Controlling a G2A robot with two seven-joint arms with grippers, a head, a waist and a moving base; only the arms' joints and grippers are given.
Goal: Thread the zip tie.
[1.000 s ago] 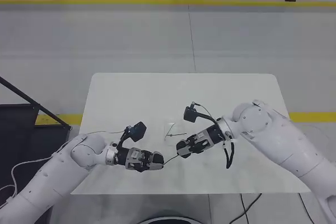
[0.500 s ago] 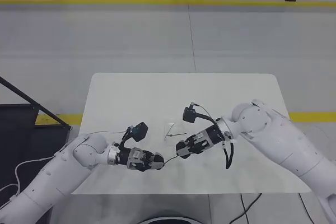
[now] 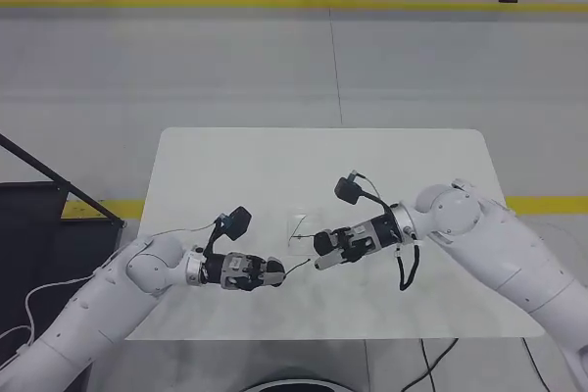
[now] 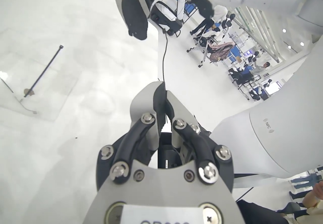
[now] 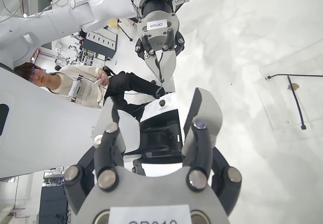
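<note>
The left hand is clamped on a black zip tie pointing toward the right hand. That hand is wide open, empty

My left claw and right claw face tip to tip near the bench's front edge. The small gap between them is crossed by the zip tie. Just behind lies a clear sheet carrying spare ties. I see passing room over the bench's far half.
</note>
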